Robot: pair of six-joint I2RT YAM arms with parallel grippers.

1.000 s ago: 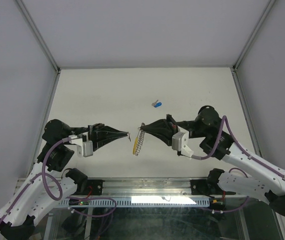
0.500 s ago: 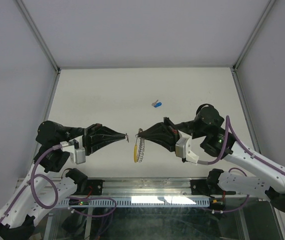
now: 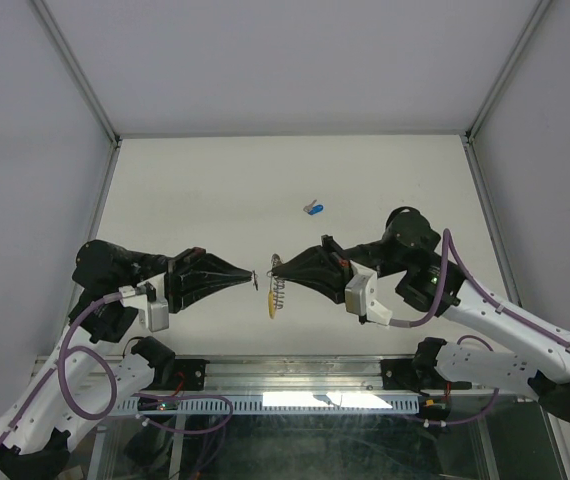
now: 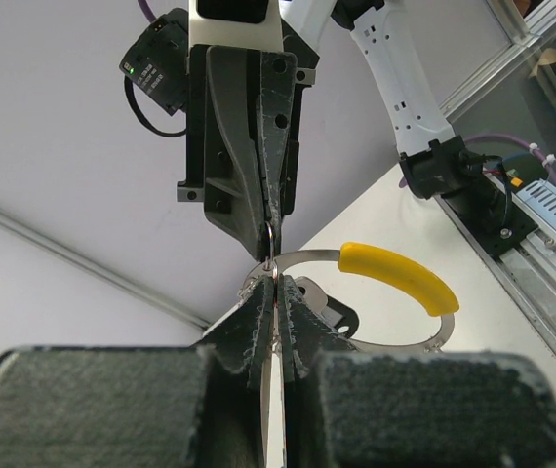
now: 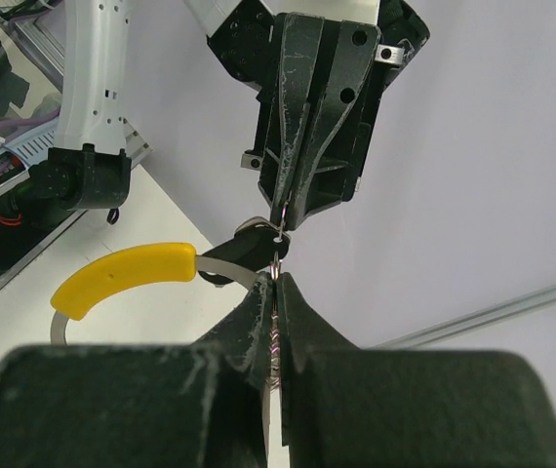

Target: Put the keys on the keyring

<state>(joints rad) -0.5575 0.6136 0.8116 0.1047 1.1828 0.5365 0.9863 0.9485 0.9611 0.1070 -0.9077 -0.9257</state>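
Both hands are fully closed, tips nearly meeting above the tabletop point(image 3: 195, 190) near its near edge. Left hand point(image 3: 251, 273) pinches a key point(image 3: 254, 276); right hand point(image 3: 273, 264) pinches the keyring point(image 3: 276, 293), which hangs below it. Blue key point(image 3: 313, 208) lies mid-tabletop.

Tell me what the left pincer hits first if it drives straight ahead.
The right pincer, tip to tip just ahead, shut on the keyring; their gap is hard to judge.

The left end effector point(image 4: 275, 290), pinched closed, meets the right end effector point(image 4: 270, 226) tip-to-tip at the keyring point(image 4: 400, 278).
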